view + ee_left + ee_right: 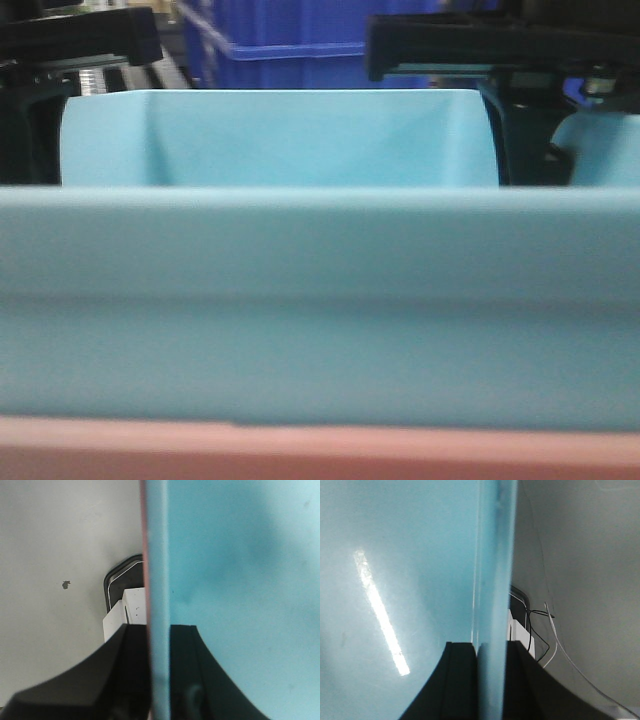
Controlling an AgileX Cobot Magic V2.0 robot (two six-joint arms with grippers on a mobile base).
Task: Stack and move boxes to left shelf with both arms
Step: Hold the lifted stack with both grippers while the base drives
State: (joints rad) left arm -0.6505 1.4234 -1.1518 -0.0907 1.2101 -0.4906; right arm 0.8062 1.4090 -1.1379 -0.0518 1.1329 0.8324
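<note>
The light blue box (320, 300) fills the front view, nested in the pink box (300, 455), whose rim shows along the bottom edge. My left gripper (159, 627) is shut on the stack's left wall, one finger outside by the pink edge (143, 555), the other inside against the blue box (240, 580). My right gripper (492, 642) is shut on the blue box's right wall (495, 555), a finger on each side. Black arm parts (80, 35) (500, 45) show above the box's far corners. The left shelf is hidden.
A dark blue ribbed bin (290, 40) stands close behind the boxes. Under the left wall lie a white block and a black-rimmed device (125, 595) on a pale surface. Thin cables (540, 625) trail below the right wall.
</note>
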